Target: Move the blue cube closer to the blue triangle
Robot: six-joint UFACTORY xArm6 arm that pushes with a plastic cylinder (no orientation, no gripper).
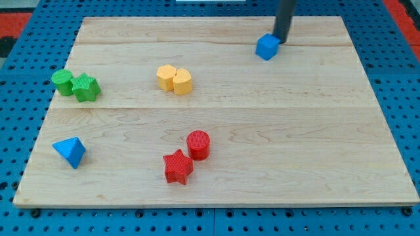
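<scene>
Dark rod is cut off by the view's top, my tip (283,42) touching the blue cube (267,47) at the wooden counter's (262,131) far edge, blue triangle (70,151) well apart at lower left.

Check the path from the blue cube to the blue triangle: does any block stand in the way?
Yes. My tip sits against the blue cube on its upper-right side. On a straight line to the blue triangle, the two yellow blocks lie close to the path, so the cube may clip them.

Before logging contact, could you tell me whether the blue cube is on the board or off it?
On. The blue cube sits on the wooden board near its top edge, my tip at its right.
</scene>
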